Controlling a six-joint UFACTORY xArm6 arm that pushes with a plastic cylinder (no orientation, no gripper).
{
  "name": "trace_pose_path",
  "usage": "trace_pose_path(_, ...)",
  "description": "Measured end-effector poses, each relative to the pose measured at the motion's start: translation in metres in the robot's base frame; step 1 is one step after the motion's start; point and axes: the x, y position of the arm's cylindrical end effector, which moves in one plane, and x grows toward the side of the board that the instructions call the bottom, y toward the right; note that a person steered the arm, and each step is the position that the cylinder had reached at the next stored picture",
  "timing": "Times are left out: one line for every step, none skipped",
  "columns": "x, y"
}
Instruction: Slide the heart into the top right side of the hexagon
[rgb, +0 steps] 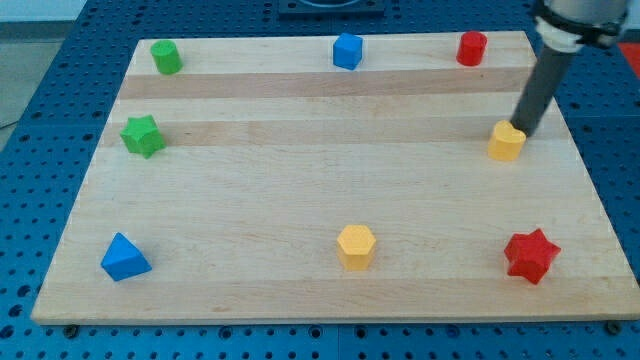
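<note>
Wooden board (300, 200): pale planks filling most of the camera view, lying on a blue perforated bench; every block sits on it.
Yellow heart (506, 141): right side of the frame, a little above mid-height; this is the task's block, and its lobed shape is just readable.
Yellow hexagon (356, 245): lower centre of the frame, well apart from the heart, down and to the view's left of it.
My tip (524, 131): the dark rod comes down from the upper right corner and ends at the heart's upper right edge, touching it or just beside it; I cannot tell which.
Jaws: there are none on this rig, only the straight rod, so nothing opens, closes or grips.
Progress: by my judgement the push is at its very start; the tip is on the correct side of the heart, but the heart is nowhere near the hexagon.
Left to do: the whole slide down and leftward, ending with the heart against the hexagon's upper right side.
Path: the board between the two yellow blocks looks free of other blocks.
Bystanders: green cylinder (166, 57), blue cube (347, 51) and red cylinder (471, 48) along the top; green star (142, 135) at the left; blue triangular block (124, 258) lower left; red star (531, 256) lower right.
</note>
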Motion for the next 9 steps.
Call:
trace_pose_path(0.049,-0.035)
trace_pose_path(0.065,-0.031)
trace_pose_path(0.057,-0.009)
trace_pose_path(0.090,-0.055)
trace_pose_path(0.120,-0.111)
trace_pose_path(0.116,-0.117)
trace_pose_path(0.065,-0.078)
trace_pose_path(0.041,-0.086)
trace_pose_path(0.066,-0.118)
